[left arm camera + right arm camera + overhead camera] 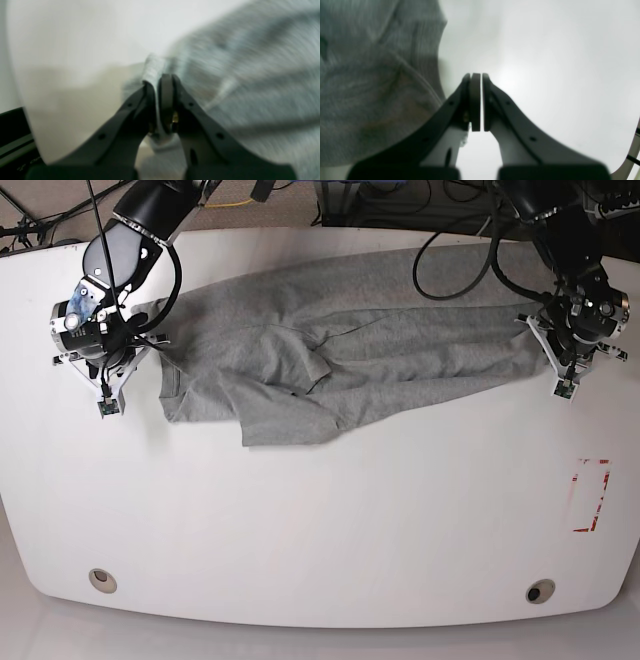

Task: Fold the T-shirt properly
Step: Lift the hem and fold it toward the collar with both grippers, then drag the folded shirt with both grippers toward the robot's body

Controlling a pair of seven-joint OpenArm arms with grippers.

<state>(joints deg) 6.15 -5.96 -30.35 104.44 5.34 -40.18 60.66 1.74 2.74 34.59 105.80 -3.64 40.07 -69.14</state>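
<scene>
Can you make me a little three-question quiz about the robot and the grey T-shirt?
1. True or false: the left gripper is pinching the T-shirt.
2. What is between the pads of the right gripper? A) a sleeve B) nothing C) a cable
3. Fill in: the T-shirt lies spread on a ____ table.

Key
1. True. In the left wrist view grey cloth is squeezed between its jaws.
2. B. The right wrist view shows its jaws nearly together with only a thin bare gap, and the shirt off to one side.
3. white
</scene>
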